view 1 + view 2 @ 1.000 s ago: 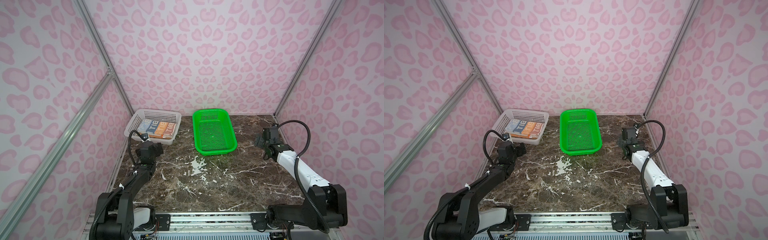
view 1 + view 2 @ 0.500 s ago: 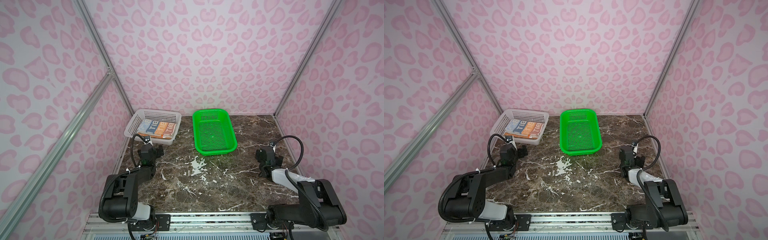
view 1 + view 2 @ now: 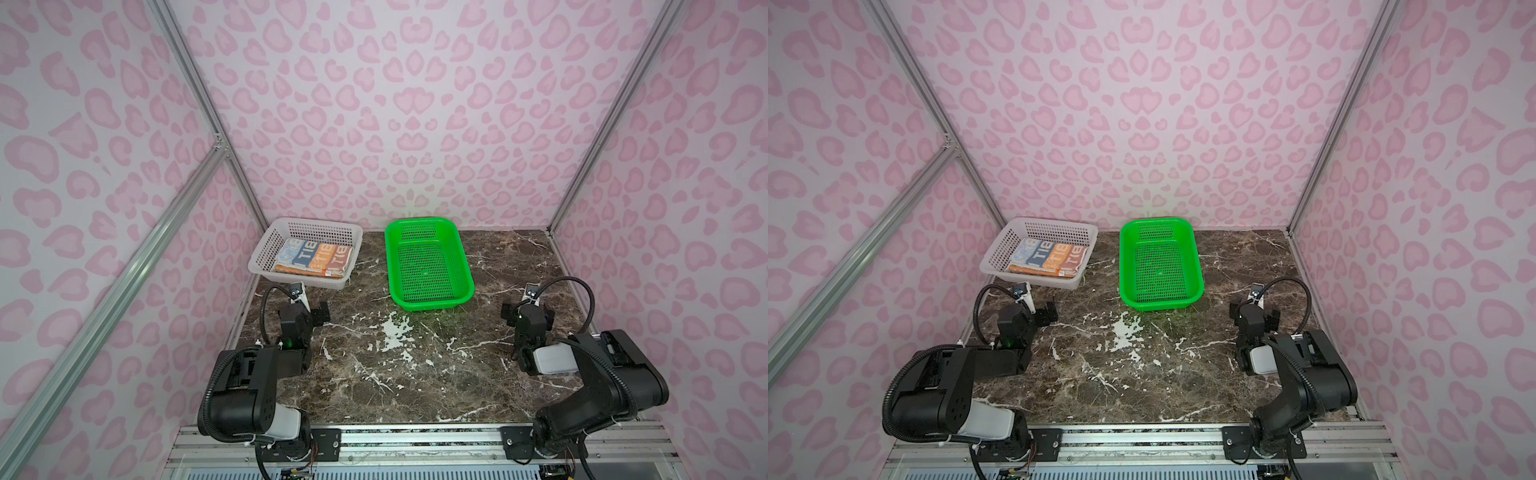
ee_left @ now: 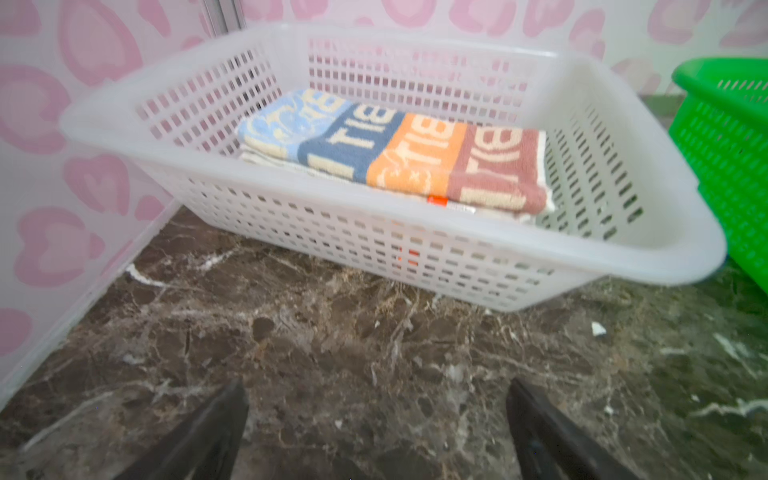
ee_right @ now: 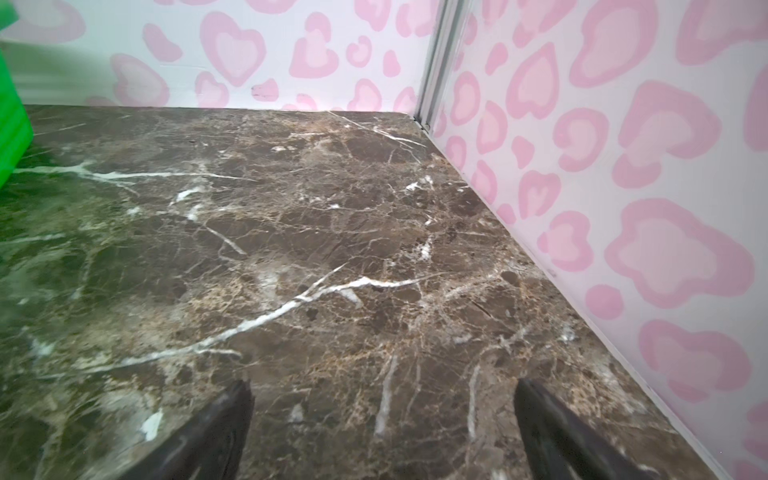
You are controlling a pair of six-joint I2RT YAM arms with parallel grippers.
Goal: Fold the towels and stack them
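Observation:
The towels lie folded in a stack inside the white perforated basket at the back left. The top one shows pale blue, dark blue, orange and reddish bands with cream block letters; cream and orange edges show beneath it. My left gripper hovers low over the marble just in front of that basket, open and empty. At the right side of the table my right gripper is open over bare marble with nothing between its fingers.
An empty green perforated basket stands at the back middle, its edge showing in both wrist views. Pink patterned walls close in the left, back and right sides. Both arms are folded near the front rail.
Both arms have drawn back toward the front and folded down, so the grippers sit lower. Both grippers stayed open; the towels and baskets have not moved.

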